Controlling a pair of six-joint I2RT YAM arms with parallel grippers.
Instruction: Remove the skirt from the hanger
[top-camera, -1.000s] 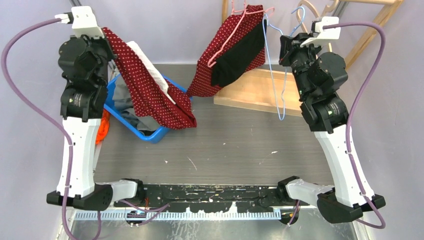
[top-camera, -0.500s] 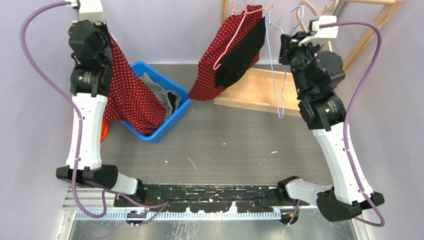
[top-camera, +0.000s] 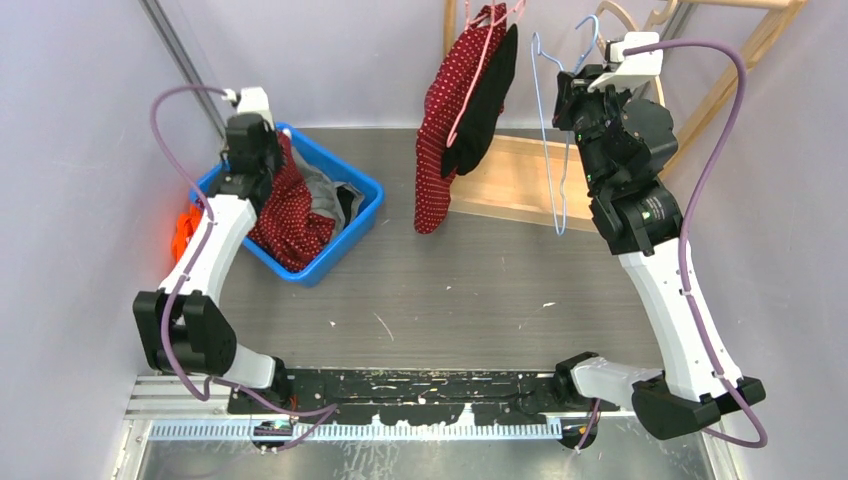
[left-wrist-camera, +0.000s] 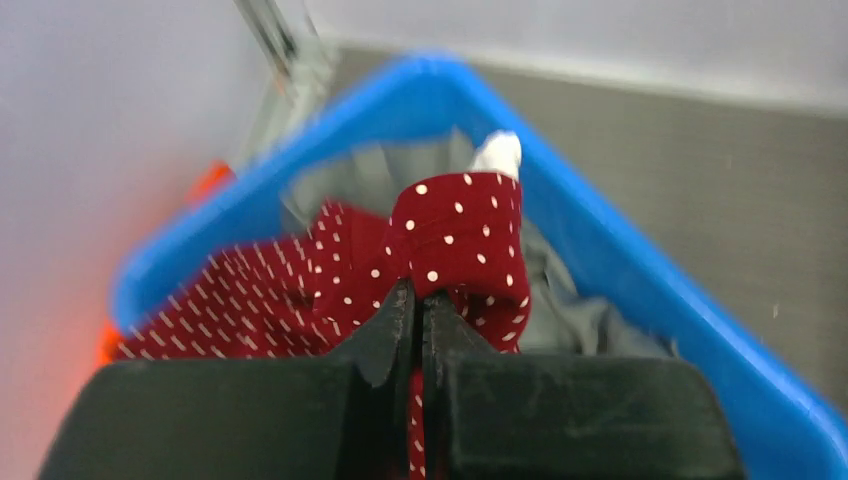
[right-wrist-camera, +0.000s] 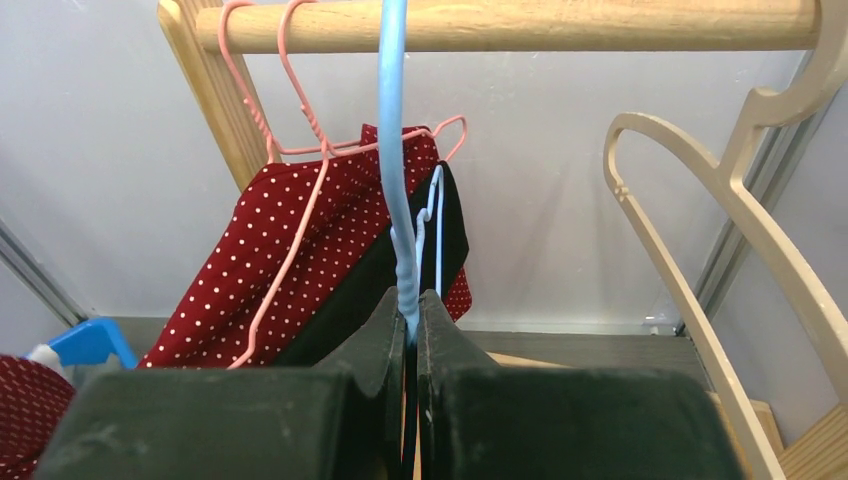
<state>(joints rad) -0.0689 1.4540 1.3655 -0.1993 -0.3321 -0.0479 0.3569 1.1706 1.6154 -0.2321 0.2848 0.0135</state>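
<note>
I am pressing my left hand (left-wrist-camera: 418, 296) together on a fold of the red dotted skirt (left-wrist-camera: 459, 232), with the cloth bunching just past my fingertips. The rest of the skirt is lying in the blue bin (top-camera: 366, 192) at the far left corner of the bench, on top of grey clothes. My left arm is stretching from the near left corner toward that bin, with the wrist tipping down over its rim.

I am pinching the blue hanger (right-wrist-camera: 393, 150) with my right hand (right-wrist-camera: 412, 302), the fingers closing on its twisted neck just under the hook. The hook is in the air in front of the wooden rail (right-wrist-camera: 560, 25) near the far edge, to the right. My right arm is standing tall from the near right corner, the wrist bending toward the rail.

Left of the blue hanger, a pink hanger (right-wrist-camera: 298, 228) is carrying another red dotted garment (top-camera: 438, 140) and a black one (top-camera: 490, 95).
</note>
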